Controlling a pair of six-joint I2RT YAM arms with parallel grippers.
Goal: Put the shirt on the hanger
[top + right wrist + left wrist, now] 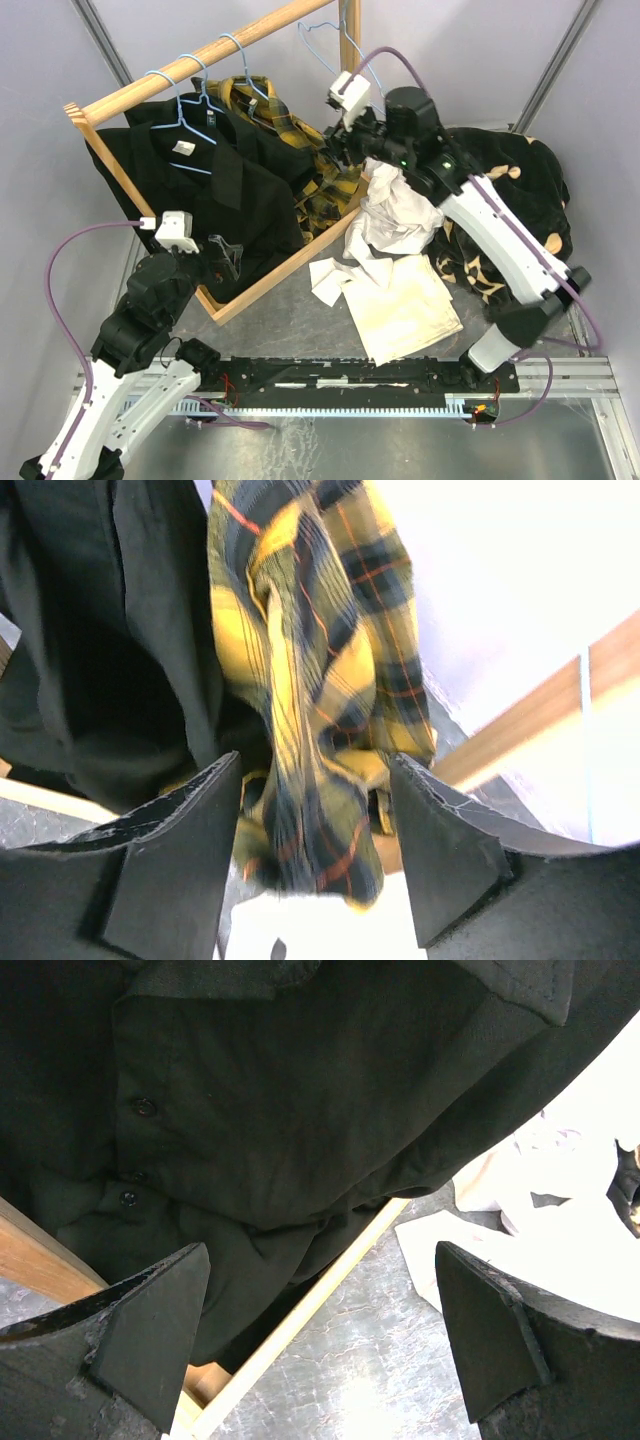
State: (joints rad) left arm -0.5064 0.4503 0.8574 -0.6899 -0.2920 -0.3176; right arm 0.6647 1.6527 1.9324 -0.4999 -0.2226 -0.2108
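**Jaws, right gripper [315,770]:** apart. A fold of the yellow-and-black plaid flannel shirt [300,660] hangs down between the two dark fingers. Whether either pad presses the cloth cannot be told.

**Jaws, left gripper [320,1260]:** wide apart, nothing between them. They face the plain black button-up shirts [300,1110].

**Item 1, plaid flannel shirt [275,115]:** upper centre of the overhead view. It hangs under the thin light-blue wire hanger [243,55], whose hook is over the round wooden rail [200,55]. The collar shows just below the wire. How the shoulders sit on the wire cannot be seen. The lower cloth trails right toward the right gripper [345,150].

**Item 2, black shirts [220,170]:** left of the plaid shirt, on further blue wire hangers [185,100] on the same rail.

**Item 3, spare blue wire hanger [320,40]:** bare, at the upper right end of the rail, beside the upright post.

**Item 4, wooden base frame of the rack [270,275]:** lies slantwise on the grey table [300,330], left of centre.

**Item 5, cream-white shirt [400,300]:** spread flat at centre right, just beside the frame's corner.

**Item 6, crumpled white cloth [395,220]:** heaped directly above the cream shirt, under the right arm.

**Item 7, black-and-tan patterned garment [510,170]:** piled at the right edge.

**Item 8, left gripper [225,255]:** lower left, at the hem of the black shirts.
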